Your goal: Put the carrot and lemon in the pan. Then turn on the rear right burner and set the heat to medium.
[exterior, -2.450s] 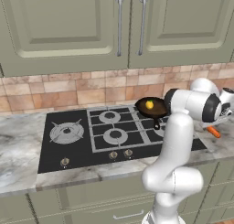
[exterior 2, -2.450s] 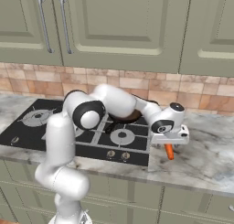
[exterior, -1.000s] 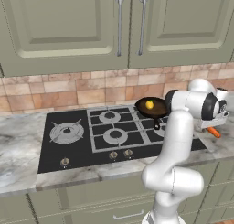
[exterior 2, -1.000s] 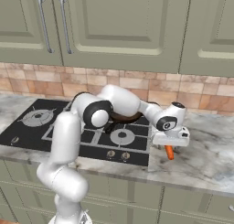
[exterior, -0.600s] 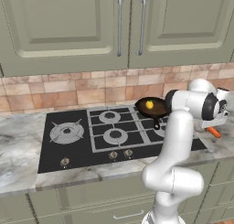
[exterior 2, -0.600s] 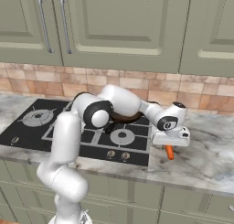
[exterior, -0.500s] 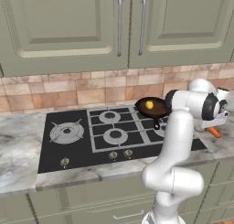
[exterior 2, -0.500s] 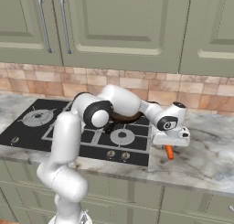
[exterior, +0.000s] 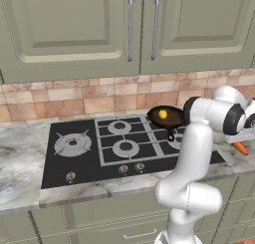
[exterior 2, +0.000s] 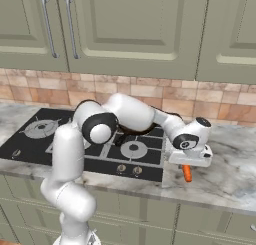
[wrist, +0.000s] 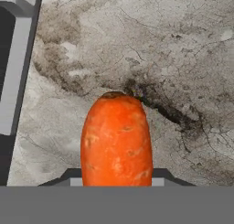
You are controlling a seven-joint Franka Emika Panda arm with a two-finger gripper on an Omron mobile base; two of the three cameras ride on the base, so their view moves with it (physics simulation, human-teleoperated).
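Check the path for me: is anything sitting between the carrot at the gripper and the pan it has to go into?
Nothing visible blocks it. The carrot is held in the gripper over the marble counter, right of the cooktop. The pan, lemon already inside, lies across low grates; the robot's own forearm spans that stretch.

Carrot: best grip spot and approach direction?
Take the carrot across its slim width, near one end, coming straight down from above. It is over the marble counter right of the cooktop. The gripper is already shut on it that way.
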